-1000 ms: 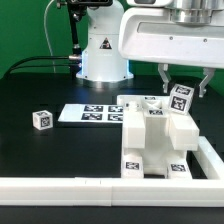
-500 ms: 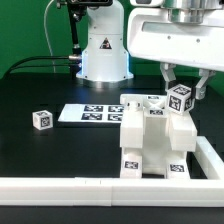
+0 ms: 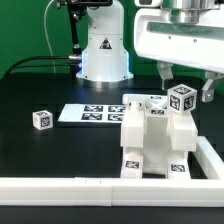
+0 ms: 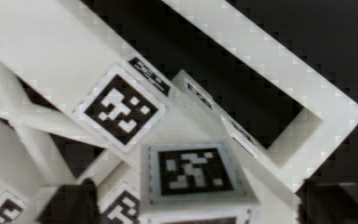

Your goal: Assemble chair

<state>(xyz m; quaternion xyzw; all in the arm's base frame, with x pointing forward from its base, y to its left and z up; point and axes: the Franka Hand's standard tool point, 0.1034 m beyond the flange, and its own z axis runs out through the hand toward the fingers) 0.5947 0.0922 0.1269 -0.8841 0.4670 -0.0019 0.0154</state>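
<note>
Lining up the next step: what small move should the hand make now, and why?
Probably grip and turn the tagged post down into the chair assembly: the hand is open around it, and its tag sits skewed to the assembly's other tags.

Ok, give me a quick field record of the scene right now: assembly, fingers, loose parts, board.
assembly: chair, part-built, standing inside the rail on the exterior view's right
grasp: fingers on either side of the tagged post top; contact unclear
loose: small tagged cube, alone toward the exterior view's left
fixed: marker board, flat, between cube and chair
</note>
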